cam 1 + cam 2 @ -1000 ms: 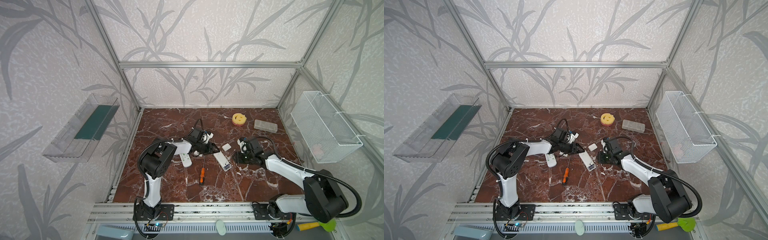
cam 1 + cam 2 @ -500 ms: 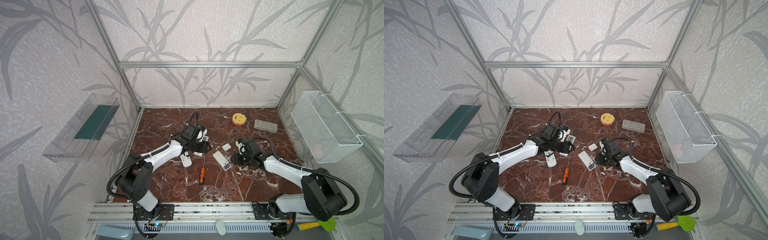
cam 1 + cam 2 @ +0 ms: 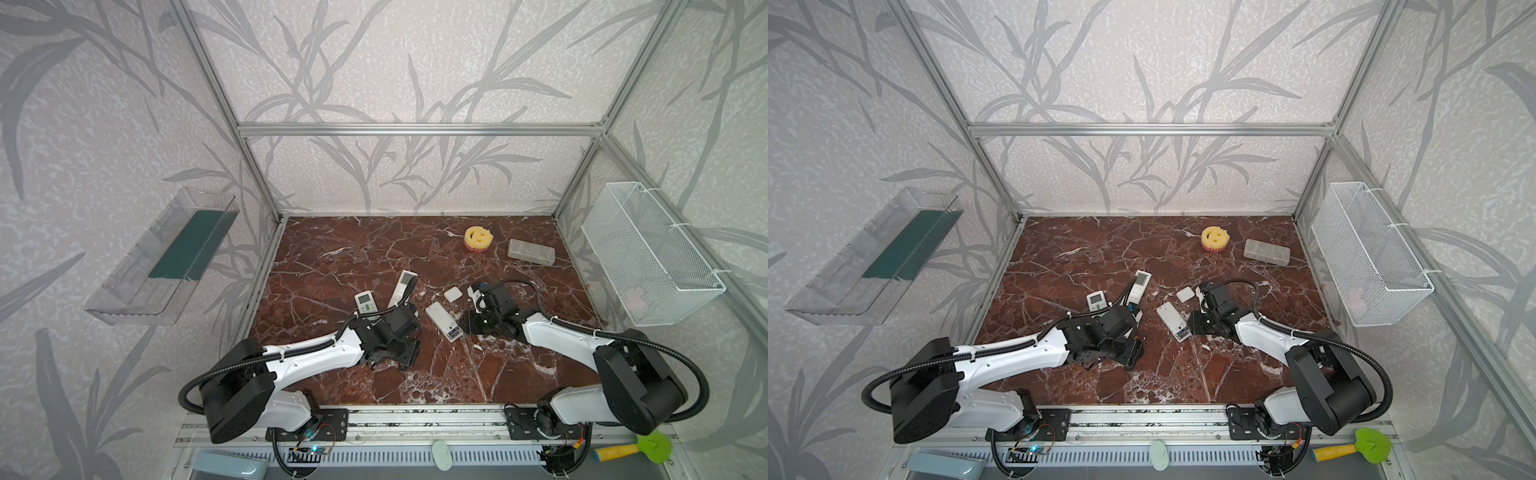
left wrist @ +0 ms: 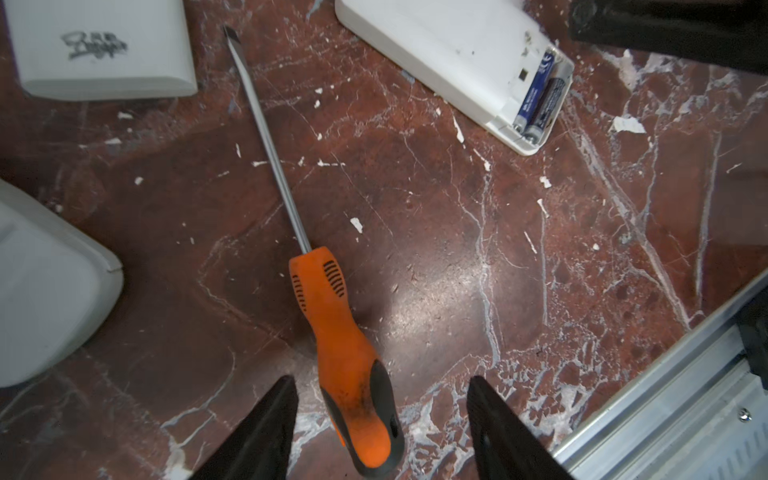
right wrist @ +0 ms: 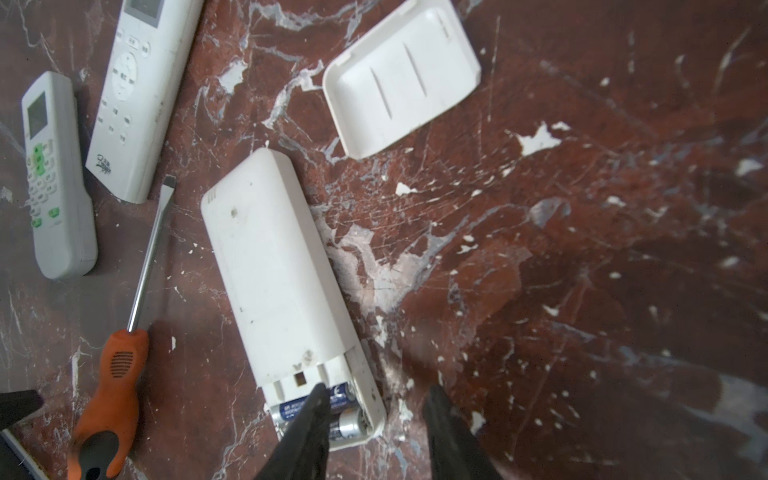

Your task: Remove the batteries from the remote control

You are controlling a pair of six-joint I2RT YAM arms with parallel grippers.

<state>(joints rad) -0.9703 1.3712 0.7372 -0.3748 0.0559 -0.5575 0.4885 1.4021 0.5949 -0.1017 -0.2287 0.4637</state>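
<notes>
My left fingers [image 4: 266, 428] hang released astride the screwdriver [image 4: 328, 299] handle. My right fingers [image 5: 307, 432] are spread, one tip over the batteries [image 5: 347, 422], which sit in the remote [image 5: 274, 266]'s open bay on the desk [image 5: 582, 249].

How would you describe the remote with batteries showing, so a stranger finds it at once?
On the red marble table, look beside the right claw for a white remote lying face down. Unlike the short remote and long remote further left, its end is open, showing two blue batteries.
</notes>
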